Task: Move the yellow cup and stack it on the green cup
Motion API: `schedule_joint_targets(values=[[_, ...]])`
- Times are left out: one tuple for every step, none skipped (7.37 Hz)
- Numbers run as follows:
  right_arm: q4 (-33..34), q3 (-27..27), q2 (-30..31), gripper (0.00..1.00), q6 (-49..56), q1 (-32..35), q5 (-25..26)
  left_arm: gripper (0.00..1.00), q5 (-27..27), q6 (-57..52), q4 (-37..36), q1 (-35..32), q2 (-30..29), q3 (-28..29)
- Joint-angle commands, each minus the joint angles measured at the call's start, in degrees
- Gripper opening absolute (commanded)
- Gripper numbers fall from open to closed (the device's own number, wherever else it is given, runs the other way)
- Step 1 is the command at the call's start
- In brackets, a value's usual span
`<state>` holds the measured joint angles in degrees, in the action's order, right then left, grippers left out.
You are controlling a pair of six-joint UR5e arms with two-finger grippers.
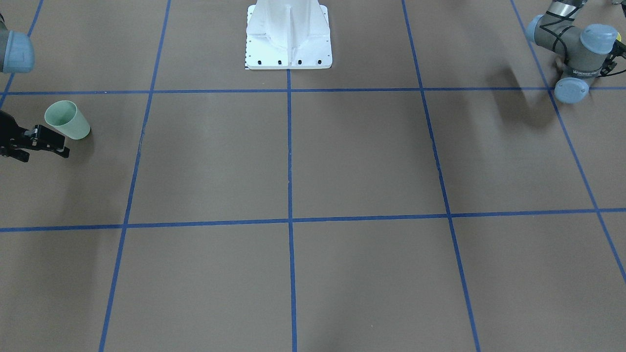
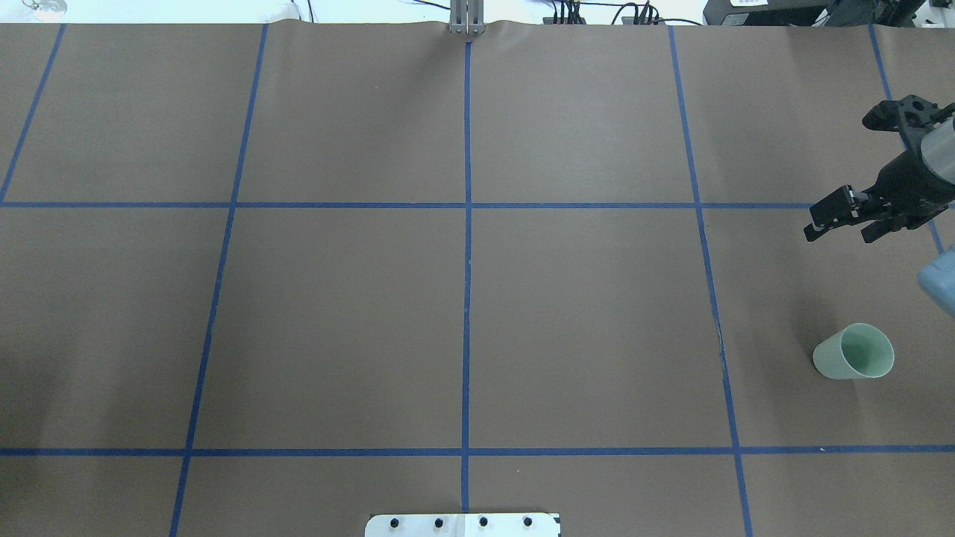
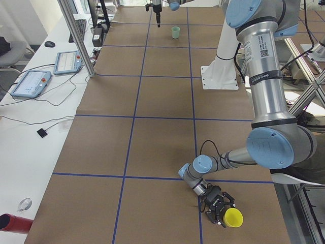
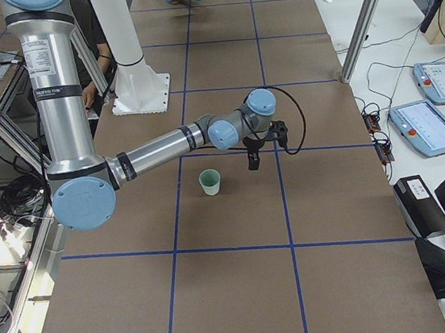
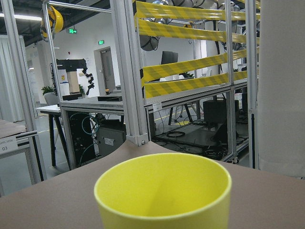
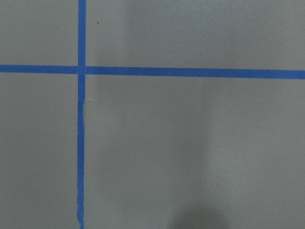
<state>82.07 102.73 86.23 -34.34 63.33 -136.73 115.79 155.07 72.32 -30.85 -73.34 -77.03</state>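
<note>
The yellow cup (image 3: pixel 234 217) stands at the table's near left end in the exterior left view. It fills the bottom of the left wrist view (image 5: pixel 162 191), rim up. My left gripper (image 3: pixel 222 209) is low at the cup, right against it. It is open. The green cup (image 2: pixel 854 352) stands upright on the table at the right end, and also shows in the front view (image 1: pixel 68 120). My right gripper (image 2: pixel 837 235) hovers open and empty beyond the green cup, apart from it; it also shows in the front view (image 1: pixel 44 155).
The white robot base (image 1: pixel 288 39) stands at the middle of the table's robot side. Blue tape lines (image 2: pixel 467 261) grid the brown table. Aluminium posts (image 3: pixel 76 35) and tablets (image 3: pixel 31 83) stand along the operators' side. The right wrist view shows only bare table.
</note>
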Motion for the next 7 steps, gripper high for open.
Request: schedule_joint_targets(values=[[0.02,0.27,-0.10,0.99,-0.20,-0.05,-0.03,0.93,0.40,0.06,0.28,0.26,0.12,0.83],[0.02,0.62,-0.10,0.99,-0.20,-0.05,0.06,0.82,0.93,0.24,0.36,0.44,0.12,0.83],[0.02,0.80,-0.18,0.99,-0.29,-0.05,0.06,0.63,1.11,0.15,0.28,0.61,0.12,0.92],[0.02,1.24,-0.18,0.99,-0.29,-0.05,0.06,0.54,0.85,0.06,0.28,0.79,0.65,0.92],[0.02,1.33,-0.10,0.99,-0.29,-0.05,0.15,0.52,0.15,-0.29,0.45,0.96,1.17,0.92],[0.02,1.24,-0.10,0.99,-0.37,-0.05,0.15,0.52,-1.86,-0.64,1.15,1.05,2.57,0.92],[0.02,1.33,-0.18,0.99,-0.37,-0.05,0.15,0.51,-3.45,-2.03,1.24,1.14,3.45,1.01]])
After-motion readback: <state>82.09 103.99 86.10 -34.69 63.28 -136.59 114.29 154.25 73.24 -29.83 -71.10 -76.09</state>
